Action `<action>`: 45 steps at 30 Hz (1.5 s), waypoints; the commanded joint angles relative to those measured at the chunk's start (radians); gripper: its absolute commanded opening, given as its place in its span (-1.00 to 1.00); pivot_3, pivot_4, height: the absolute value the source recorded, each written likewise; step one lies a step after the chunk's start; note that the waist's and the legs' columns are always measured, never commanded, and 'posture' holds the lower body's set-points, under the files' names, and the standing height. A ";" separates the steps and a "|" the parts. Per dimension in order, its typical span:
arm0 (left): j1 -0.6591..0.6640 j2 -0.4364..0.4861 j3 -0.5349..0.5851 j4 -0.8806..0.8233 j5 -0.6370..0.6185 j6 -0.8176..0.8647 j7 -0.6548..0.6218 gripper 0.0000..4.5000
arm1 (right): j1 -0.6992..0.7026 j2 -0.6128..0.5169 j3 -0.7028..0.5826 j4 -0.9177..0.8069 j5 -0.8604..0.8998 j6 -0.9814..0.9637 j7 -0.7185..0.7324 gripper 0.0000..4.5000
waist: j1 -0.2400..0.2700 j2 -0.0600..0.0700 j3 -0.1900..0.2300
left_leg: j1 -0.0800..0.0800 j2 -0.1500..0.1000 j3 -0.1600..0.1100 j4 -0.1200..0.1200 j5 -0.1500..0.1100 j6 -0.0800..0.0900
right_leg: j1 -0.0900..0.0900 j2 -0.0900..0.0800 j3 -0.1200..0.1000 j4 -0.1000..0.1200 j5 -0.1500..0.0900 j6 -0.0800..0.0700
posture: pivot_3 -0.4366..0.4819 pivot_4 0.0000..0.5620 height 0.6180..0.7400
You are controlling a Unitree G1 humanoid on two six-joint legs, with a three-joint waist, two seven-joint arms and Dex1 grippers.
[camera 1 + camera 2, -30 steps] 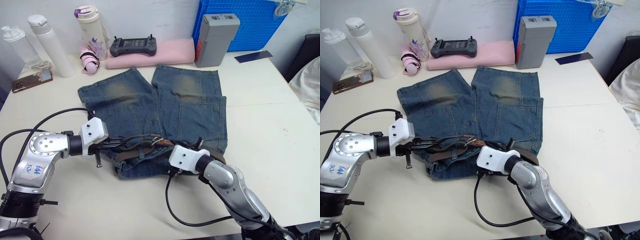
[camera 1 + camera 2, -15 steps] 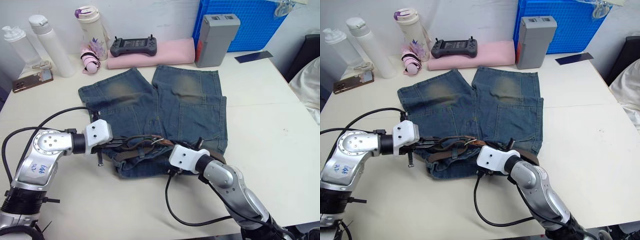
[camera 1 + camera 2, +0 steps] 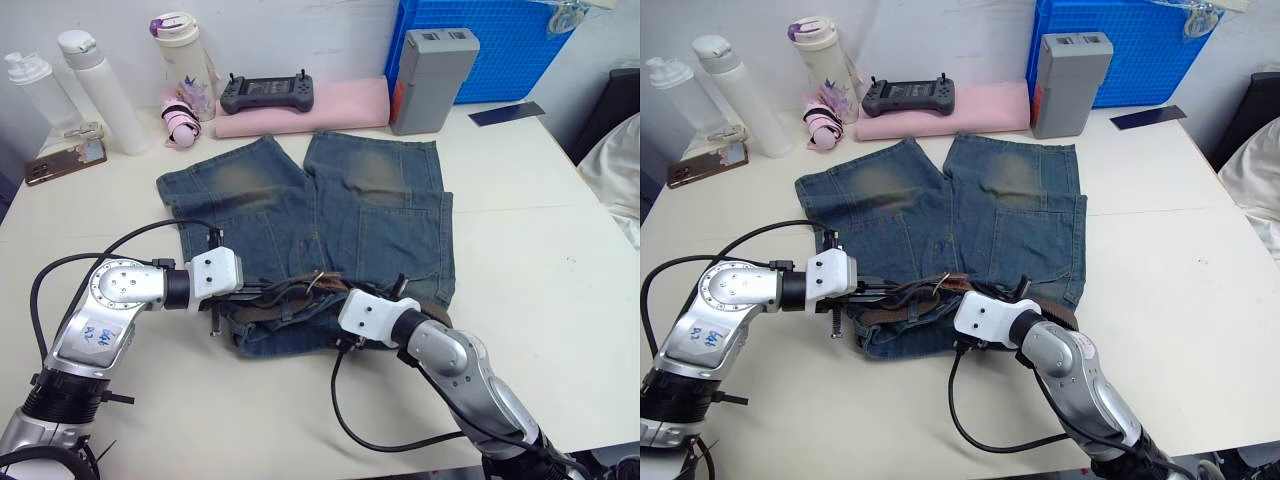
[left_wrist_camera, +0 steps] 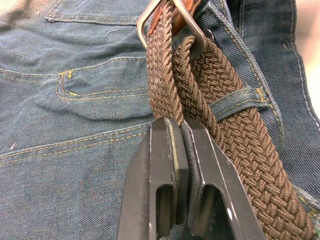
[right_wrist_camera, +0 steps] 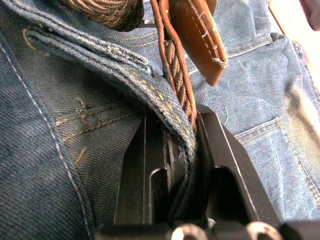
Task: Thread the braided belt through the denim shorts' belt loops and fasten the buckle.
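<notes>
Reaching in low from lower left, the left gripper (image 4: 175, 131) is clamped on the braided belt (image 4: 220, 95); the right gripper (image 5: 172, 132) is pinched on belt and denim shorts (image 3: 330, 200), lower centre.

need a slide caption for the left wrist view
Left gripper shut on the braided belt just below the buckle, over the denim shorts.

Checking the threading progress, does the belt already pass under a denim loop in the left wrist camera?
Yes, the braided belt runs beneath a belt loop crossing over it on the denim shorts, just below the buckle.
</notes>
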 commanded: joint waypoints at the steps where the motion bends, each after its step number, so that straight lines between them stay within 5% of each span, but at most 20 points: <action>1: -0.033 -0.054 -0.057 0.011 0.023 -0.020 0.008 -1.00 | -0.007 -0.009 -0.009 -0.032 0.006 -0.022 0.026 -0.99 | 0.000 0.000 0.000 | 0.000 0.000 0.000 0.000 0.000 0.000 | 0.000 0.000 0.000 0.000 0.000 0.000 | -0.05 -0.47 1.00; 9: -0.130 -0.206 -0.167 0.101 0.075 -0.048 0.013 -1.00 | -0.003 -0.058 -0.030 -0.045 0.014 0.036 0.108 -0.99 | 0.001 -0.002 -0.001 | 0.000 -0.003 -0.001 0.003 0.000 0.002 | 0.000 -0.001 0.002 0.002 0.000 0.000 | -0.05 -0.47 1.00; 12: -0.141 -0.231 -0.178 0.120 0.080 -0.049 0.013 -1.00 | 0.023 -0.066 -0.047 -0.085 0.035 0.104 0.150 -0.30 | 0.000 -0.002 -0.001 | 0.000 -0.003 -0.001 0.003 0.000 0.002 | 0.000 0.000 0.002 0.003 0.000 0.000 | -0.05 -0.47 1.00; 15: -0.143 -0.254 -0.188 0.140 0.089 -0.050 0.019 -1.00 | 0.048 -0.098 -0.089 -0.178 0.090 0.240 0.248 -0.01 | 0.001 -0.002 -0.001 | 0.000 -0.003 -0.001 0.004 0.000 0.002 | 0.000 -0.001 0.003 0.003 0.000 0.000 | -0.05 -0.47 1.00; 18: -0.143 -0.268 -0.187 0.149 0.093 -0.047 0.023 -1.00 | 0.042 -0.114 -0.167 -0.280 0.193 0.369 0.331 0.60 | 0.015 -0.002 -0.001 | 0.000 -0.004 -0.003 0.005 0.000 0.003 | 0.000 -0.001 0.003 0.003 0.000 0.000 | -0.05 -0.47 1.00; 26: -0.133 -0.298 -0.179 0.149 0.088 -0.028 0.044 -1.00 | -0.070 -0.138 -0.460 -0.366 0.480 0.600 0.432 0.60 | 0.025 -0.002 -0.002 | 0.000 -0.006 -0.004 0.005 -0.001 0.004 | 0.000 -0.002 0.006 0.002 0.000 0.001 | -0.05 -0.47 1.00; 44: -0.106 -0.304 -0.183 0.102 0.093 -0.005 0.055 -1.00 | -0.072 -0.287 -0.186 -0.192 0.298 0.287 0.155 0.60 | 0.026 -0.003 -0.002 | 0.000 -0.008 -0.005 0.005 -0.001 0.005 | 0.000 -0.003 0.006 0.003 0.000 0.001 | -0.05 -0.47 1.00; 45: -0.105 -0.305 -0.183 0.101 0.093 -0.004 0.056 -1.00 | -0.073 -0.283 -0.179 -0.190 0.294 0.285 0.148 0.43 | 0.026 -0.003 -0.002 | 0.000 -0.008 -0.005 0.005 -0.001 0.005 | 0.000 -0.003 0.006 0.003 0.000 0.001 | -0.05 -0.47 1.00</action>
